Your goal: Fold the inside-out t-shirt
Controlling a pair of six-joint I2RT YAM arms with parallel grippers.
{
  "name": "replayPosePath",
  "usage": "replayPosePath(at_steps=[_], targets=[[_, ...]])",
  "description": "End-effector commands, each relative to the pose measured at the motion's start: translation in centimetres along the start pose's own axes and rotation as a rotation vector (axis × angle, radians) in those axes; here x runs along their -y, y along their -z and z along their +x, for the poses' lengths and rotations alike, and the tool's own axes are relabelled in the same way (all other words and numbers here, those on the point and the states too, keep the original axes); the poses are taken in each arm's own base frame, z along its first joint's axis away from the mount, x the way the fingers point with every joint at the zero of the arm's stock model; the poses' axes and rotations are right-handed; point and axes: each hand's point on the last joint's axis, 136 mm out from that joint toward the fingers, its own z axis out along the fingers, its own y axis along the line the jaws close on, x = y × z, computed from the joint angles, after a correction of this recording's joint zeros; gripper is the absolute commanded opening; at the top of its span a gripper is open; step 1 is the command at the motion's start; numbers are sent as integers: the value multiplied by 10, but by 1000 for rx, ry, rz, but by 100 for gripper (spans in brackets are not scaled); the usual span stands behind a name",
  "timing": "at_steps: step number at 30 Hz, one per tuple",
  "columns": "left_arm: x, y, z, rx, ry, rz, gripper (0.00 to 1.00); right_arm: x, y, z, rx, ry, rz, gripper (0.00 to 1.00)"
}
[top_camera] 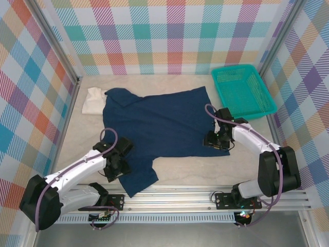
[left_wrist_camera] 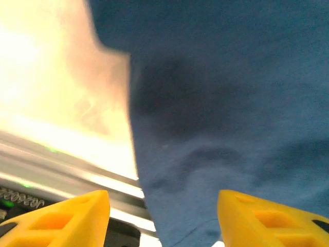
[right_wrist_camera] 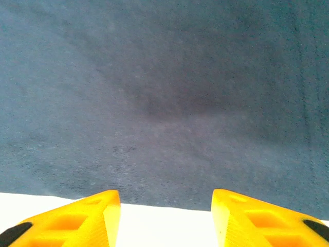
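The inside-out t-shirt (top_camera: 159,126), dark navy cloth, lies spread flat across the middle of the table, with one flap reaching toward the near edge. My left gripper (top_camera: 115,164) hovers over that near-left flap. In the left wrist view the gripper (left_wrist_camera: 163,218) stands open, its yellow fingers (left_wrist_camera: 67,216) wide apart, and the cloth (left_wrist_camera: 221,103) lies flat under the gap. My right gripper (top_camera: 216,140) is at the shirt's near-right edge. It is open (right_wrist_camera: 165,216), with bare table between its tips and the cloth's hem (right_wrist_camera: 164,92) just beyond them.
A white folded shirt (top_camera: 95,100) lies at the back left, partly under the navy cloth. A teal basket (top_camera: 241,90) stands at the back right. The aluminium rail (left_wrist_camera: 61,175) runs along the near table edge, close to the left gripper. Checked walls enclose the table.
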Motion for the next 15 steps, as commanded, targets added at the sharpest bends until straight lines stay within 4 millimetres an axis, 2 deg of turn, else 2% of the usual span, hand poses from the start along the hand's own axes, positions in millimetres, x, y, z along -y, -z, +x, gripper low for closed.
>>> replayPosePath(at_steps=[1,5,15], targets=[[-2,-14,21,-107,68,4,51,15,-1,7,-16,-29,62,50],[10,-20,25,-154,44,33,46,11,-6,3,-35,-23,49,50],[5,-38,28,-172,2,6,38,13,-1,3,-29,-33,68,50]])
